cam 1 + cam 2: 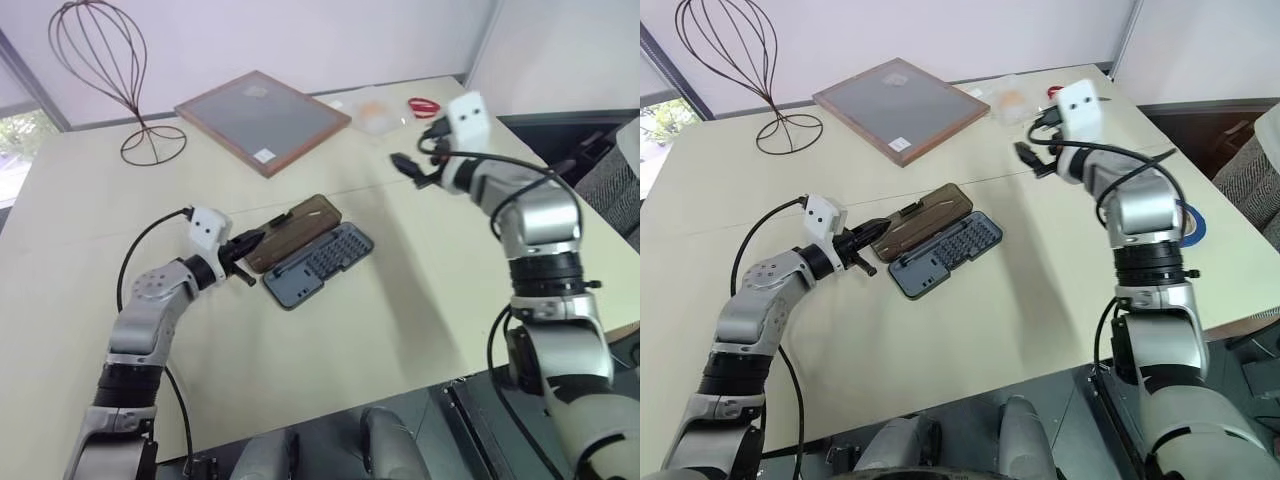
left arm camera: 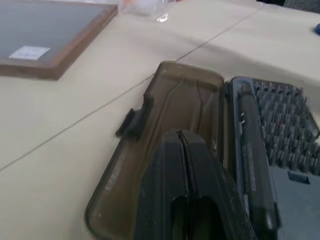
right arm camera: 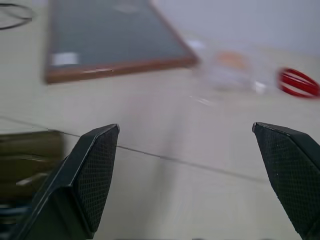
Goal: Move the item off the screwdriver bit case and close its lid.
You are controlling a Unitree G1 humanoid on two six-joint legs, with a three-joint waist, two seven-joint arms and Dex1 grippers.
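Lid (image 1: 292,232) lies flat, open beside bit case (image 1: 320,264); judged light, stiff, slippery. Best pushed under latch-tab edge. Left gripper (image 1: 247,258) clenched, empty; right gripper (image 3: 187,172) released, empty.

- The surface (image 1: 330,340) is seen from above and behind both arms by the two head views, angled forward and down; nearly the same scene is covered by both, slightly offset.
- The open screwdriver bit case (image 2: 270,150) and its lid (image 2: 175,110) are viewed at close range along the left hand (image 2: 182,165).
- The surface is viewed low and level between the fingers (image 3: 90,175) of the right hand (image 3: 192,150).
- The wood-framed grey panel (image 3: 110,40) is shared by all views.
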